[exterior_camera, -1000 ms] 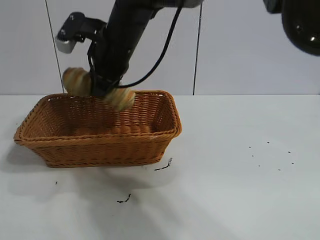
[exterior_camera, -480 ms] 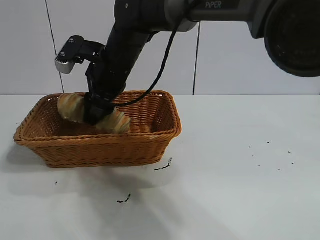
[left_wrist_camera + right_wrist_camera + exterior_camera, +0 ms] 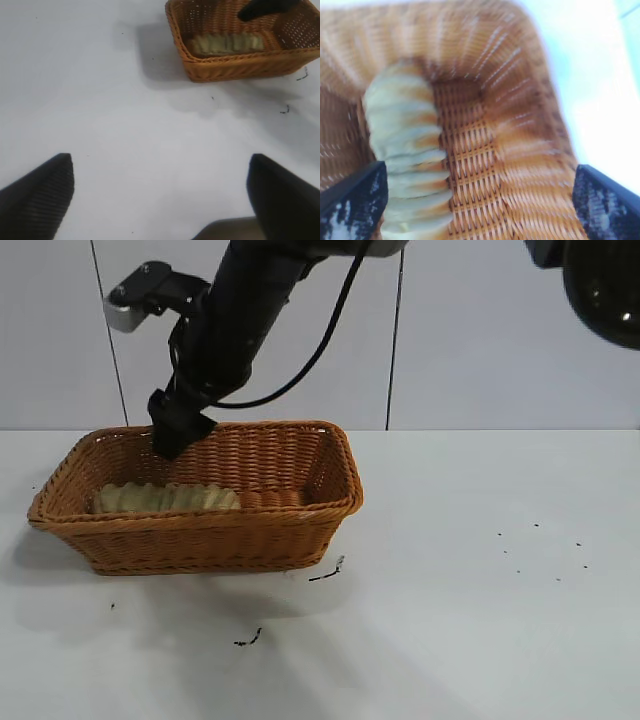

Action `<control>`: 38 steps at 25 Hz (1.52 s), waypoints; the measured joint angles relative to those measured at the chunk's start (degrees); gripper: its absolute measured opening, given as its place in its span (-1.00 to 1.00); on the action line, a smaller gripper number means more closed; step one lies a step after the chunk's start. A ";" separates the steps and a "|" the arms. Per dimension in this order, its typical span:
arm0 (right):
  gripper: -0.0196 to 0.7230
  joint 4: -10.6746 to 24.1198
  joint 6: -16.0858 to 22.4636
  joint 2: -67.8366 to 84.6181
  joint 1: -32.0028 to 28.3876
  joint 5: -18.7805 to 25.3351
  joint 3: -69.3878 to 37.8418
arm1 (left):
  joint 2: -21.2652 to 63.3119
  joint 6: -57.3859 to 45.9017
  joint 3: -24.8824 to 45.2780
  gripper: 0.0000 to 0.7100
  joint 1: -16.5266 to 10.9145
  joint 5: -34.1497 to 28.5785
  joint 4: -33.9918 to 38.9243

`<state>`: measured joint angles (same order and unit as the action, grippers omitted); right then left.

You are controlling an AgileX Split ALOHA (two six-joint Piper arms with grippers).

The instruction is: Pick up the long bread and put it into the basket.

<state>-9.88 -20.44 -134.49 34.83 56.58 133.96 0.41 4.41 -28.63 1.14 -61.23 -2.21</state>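
Observation:
The long bread (image 3: 165, 498) lies flat inside the basket (image 3: 200, 540), along its front wall toward the left end. My right gripper (image 3: 178, 435) hangs open and empty just above the basket's back rim, apart from the bread. In the right wrist view the ridged bread (image 3: 405, 150) lies below on the woven basket floor (image 3: 520, 150), between the spread fingers of my right gripper (image 3: 480, 200). My left gripper (image 3: 160, 192) is open and empty over bare table, far from the basket (image 3: 240, 70). The bread (image 3: 225, 44) also shows there.
Small black scraps lie on the white table in front of the basket (image 3: 325, 573) and nearer the front (image 3: 248, 640). A few dark specks dot the table at the right (image 3: 540, 550). A pale panelled wall stands behind.
The right gripper lowered the bread into the basket, let it go and rose to the basket's back rim. The bread now rests on the basket floor.

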 joint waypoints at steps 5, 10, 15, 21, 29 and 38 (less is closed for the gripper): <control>0.91 0.88 5.92 0.71 -5.04 2.57 0.10 | 0.00 0.00 0.00 0.95 0.00 0.00 0.00; 0.91 2.15 11.23 0.65 -14.55 4.39 0.10 | 0.00 0.00 0.00 0.95 0.00 0.00 0.00; 0.91 5.27 13.97 0.65 -24.20 7.19 0.10 | 0.00 0.00 0.00 0.95 0.00 0.00 0.00; 0.91 6.21 14.05 0.65 -31.12 11.53 0.10 | 0.00 0.00 0.00 0.95 0.00 0.00 0.00; 0.91 6.60 14.05 4.74 -31.76 13.01 -3.82 | 0.00 0.00 0.00 0.95 0.00 0.00 0.00; 0.91 6.40 14.00 29.20 -31.76 12.93 -31.22 | 0.00 0.00 0.00 0.95 0.00 0.00 0.00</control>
<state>-3.47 -6.45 -105.30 3.07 69.51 102.74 0.41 4.41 -28.63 1.14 -61.23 -2.21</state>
